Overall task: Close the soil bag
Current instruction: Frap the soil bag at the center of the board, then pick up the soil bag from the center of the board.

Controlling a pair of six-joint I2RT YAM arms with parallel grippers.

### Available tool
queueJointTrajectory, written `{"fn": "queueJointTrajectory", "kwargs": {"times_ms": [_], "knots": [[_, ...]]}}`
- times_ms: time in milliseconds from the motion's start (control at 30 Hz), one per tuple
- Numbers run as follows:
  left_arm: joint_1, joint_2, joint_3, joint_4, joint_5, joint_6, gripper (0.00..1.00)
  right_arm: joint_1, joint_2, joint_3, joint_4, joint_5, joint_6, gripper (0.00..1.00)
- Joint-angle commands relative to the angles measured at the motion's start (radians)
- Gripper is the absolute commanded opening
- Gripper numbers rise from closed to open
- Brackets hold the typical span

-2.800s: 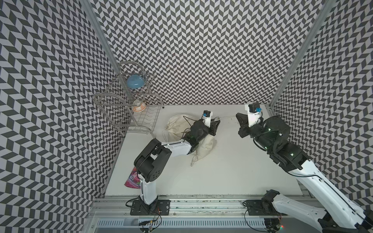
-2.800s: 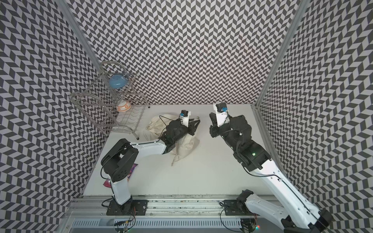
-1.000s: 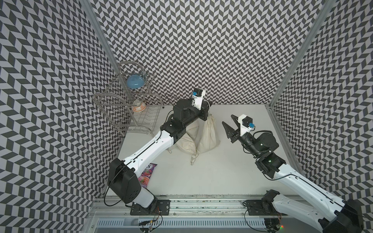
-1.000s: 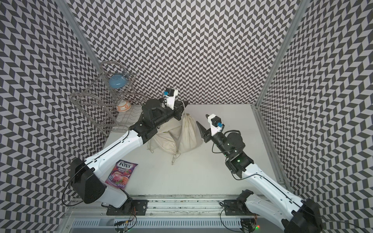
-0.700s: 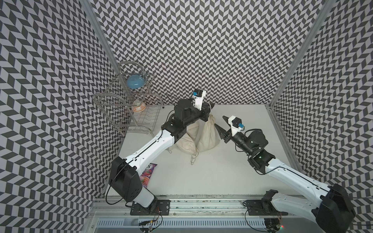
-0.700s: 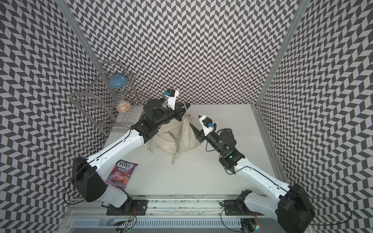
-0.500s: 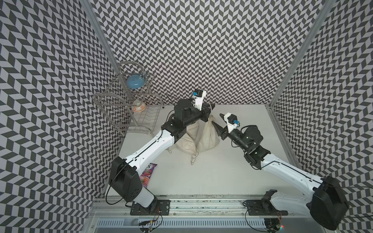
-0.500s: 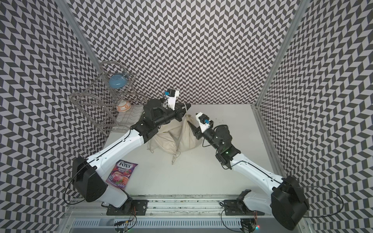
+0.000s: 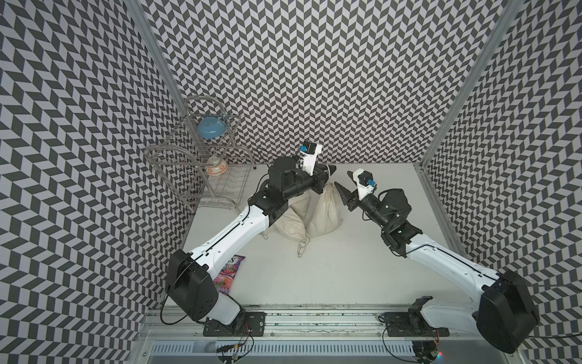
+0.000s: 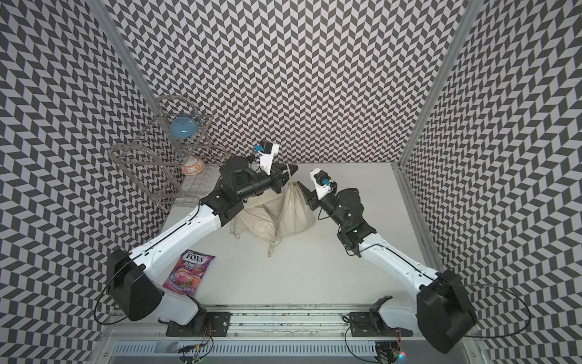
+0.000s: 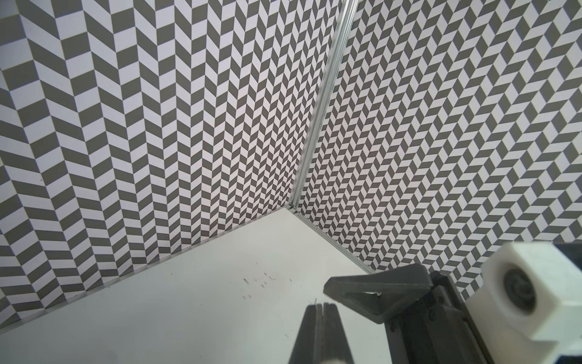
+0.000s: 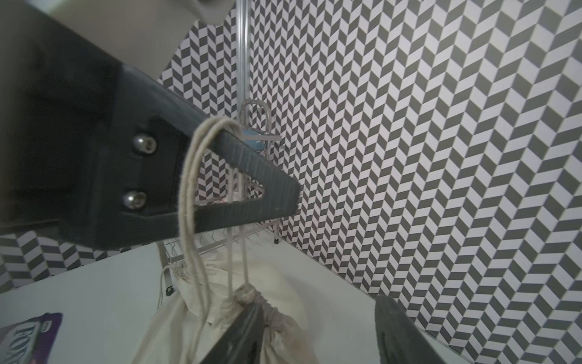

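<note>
Beige cloth soil bag (image 10: 294,214) near tabletop's (image 10: 346,252) far edge: left gripper (image 10: 290,169) pinches drawstring (image 12: 189,201) taut; right gripper (image 12: 319,302), spread beside the neck (image 12: 252,294), should clamp there, then slide down.

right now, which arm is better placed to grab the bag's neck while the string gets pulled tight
Right. The right gripper is open beside the soil bag, close to its gathered neck. The left gripper is shut on the drawstring, holding it up.
</note>
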Motion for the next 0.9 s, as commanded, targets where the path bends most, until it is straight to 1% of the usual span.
{"fn": "queueJointTrajectory", "kwargs": {"times_ms": [0, 67, 167, 233, 300, 333, 400, 567, 633, 700, 767, 867], "knots": [[0.005, -0.055, 0.008, 0.102, 0.034, 0.014, 0.0, 0.005, 0.005, 0.026, 0.033, -0.158, 0.01, 0.6], [0.004, -0.052, 0.009, 0.105, 0.041, 0.01, 0.0, 0.006, 0.003, 0.032, 0.046, -0.206, 0.018, 0.61], [0.003, -0.048, 0.01, 0.108, 0.042, 0.008, 0.0, 0.007, 0.0, 0.041, 0.043, -0.243, 0.028, 0.62], [0.004, -0.048, 0.008, 0.107, 0.04, 0.006, 0.0, 0.01, -0.001, 0.046, 0.04, -0.251, 0.033, 0.63], [0.002, -0.05, 0.008, 0.107, 0.041, 0.005, 0.0, 0.012, 0.007, 0.056, 0.039, -0.228, 0.041, 0.63], [0.002, -0.049, 0.009, 0.109, 0.045, 0.003, 0.0, 0.013, 0.013, 0.065, 0.033, -0.209, 0.042, 0.61], [0.003, -0.053, 0.009, 0.114, 0.056, -0.002, 0.0, 0.012, 0.043, 0.095, 0.007, -0.158, 0.048, 0.53], [0.002, -0.066, 0.006, 0.118, 0.053, -0.002, 0.0, 0.012, 0.111, 0.146, -0.046, -0.063, 0.071, 0.3], [0.007, -0.082, 0.001, 0.129, 0.056, -0.019, 0.0, 0.012, 0.148, 0.156, -0.077, 0.004, 0.076, 0.23], [0.022, -0.105, -0.005, 0.153, 0.063, -0.047, 0.0, 0.01, 0.185, 0.135, -0.08, 0.066, 0.052, 0.19], [0.047, -0.139, -0.005, 0.166, 0.077, -0.075, 0.0, 0.003, 0.228, 0.069, -0.015, 0.126, 0.075, 0.17], [0.081, -0.193, 0.003, 0.18, 0.08, -0.102, 0.0, -0.022, 0.295, -0.014, 0.05, 0.153, 0.119, 0.16]]}}
